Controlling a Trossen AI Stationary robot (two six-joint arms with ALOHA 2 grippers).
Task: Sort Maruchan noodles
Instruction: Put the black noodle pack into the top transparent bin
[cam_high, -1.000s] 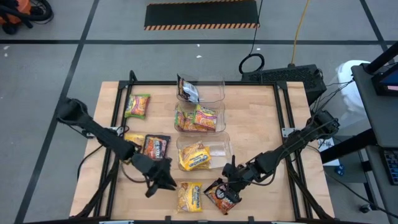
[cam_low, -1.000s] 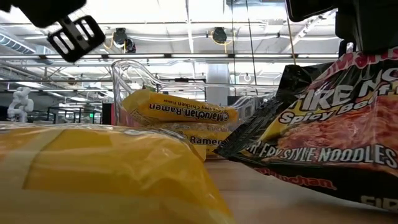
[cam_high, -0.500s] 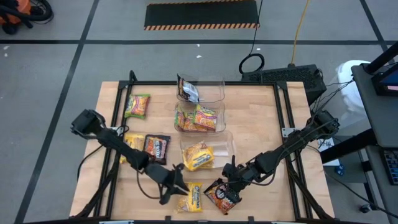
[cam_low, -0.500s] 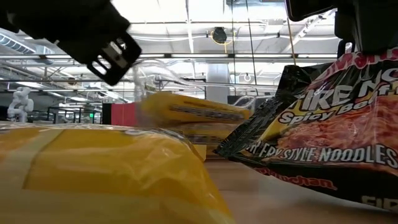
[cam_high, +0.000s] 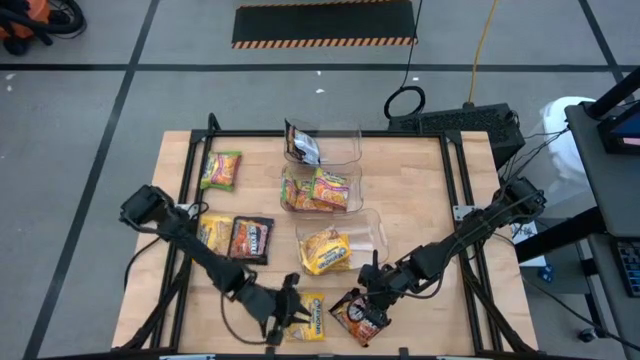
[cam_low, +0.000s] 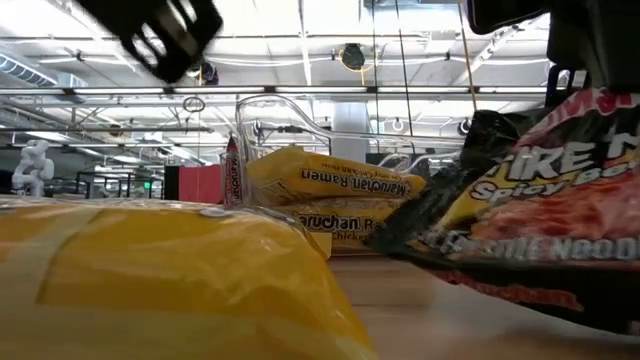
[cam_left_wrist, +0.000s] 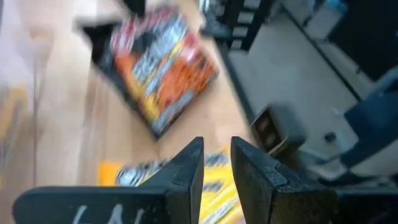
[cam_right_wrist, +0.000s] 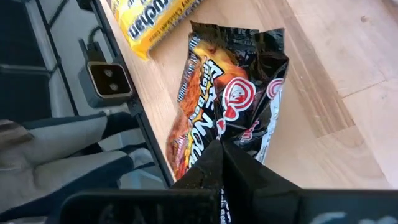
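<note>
— Which step are you in?

— My right pincer (cam_high: 372, 308) is pressed together on the dark packet (cam_high: 356, 316) at the table's (cam_high: 420, 200) front edge. My left pincer (cam_high: 290, 316), a little spread, hangs over the yellow packet (cam_high: 310, 318).

— And next?

— I judge: lift the dark one to the far bin (cam_high: 335, 143).

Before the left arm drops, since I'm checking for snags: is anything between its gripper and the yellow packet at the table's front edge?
Nothing visible. The left gripper hangs open just above the yellow packet; the black packet lies beside it, pinched by the right gripper.
</note>
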